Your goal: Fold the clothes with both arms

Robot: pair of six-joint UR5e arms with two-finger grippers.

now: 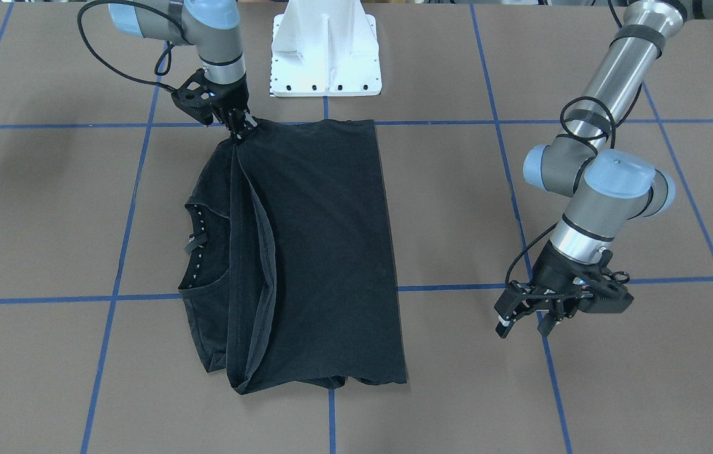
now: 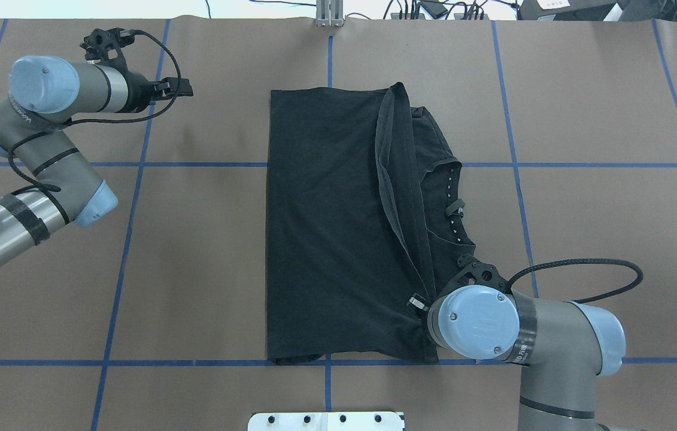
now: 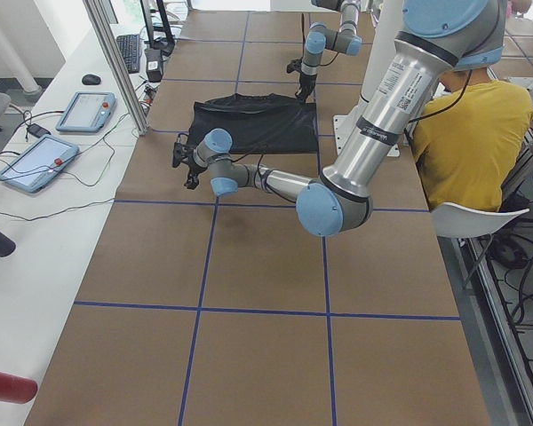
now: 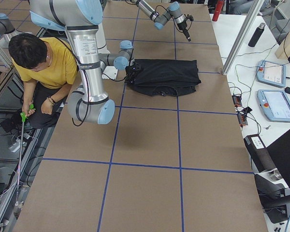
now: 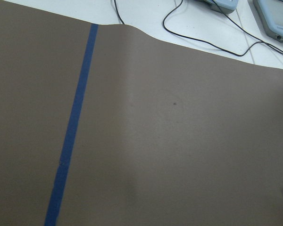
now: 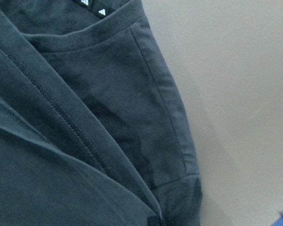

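While one black T-shirt (image 1: 324, 252) lies mid-table, two arms work around it: the right arm (image 2: 530, 335) is at the garment and the left arm (image 2: 45, 149) is well apart from it, out toward the table's far side. The shirt is doubled over lengthwise. A single broad layer covers most of it, and the collar with one sleeve shows on the robot's right side.

The right gripper (image 1: 241, 129) has its fingers pinched on the corner of that folded edge nearest the robot, and the cloth draws up to a point there. The left gripper (image 1: 527, 323) hangs over bare table with its two fingers spread and nothing between them; its wrist camera sees the surface, one tape line and part of the white bench with cables and device edges.

The table (image 1: 583, 391) is covered in brown paper and ruled into large squares by blue tape lines (image 1: 123, 252). One white pedestal (image 1: 324, 57) stands at the robot's edge, just beside the shirt.

One person (image 4: 53, 67) in a yellow top sits behind the robot. On a white bench along the far side lie two handheld screens (image 4: 272, 72), one keyboard (image 3: 130, 51), one mouse (image 3: 91, 79) and loose cables.
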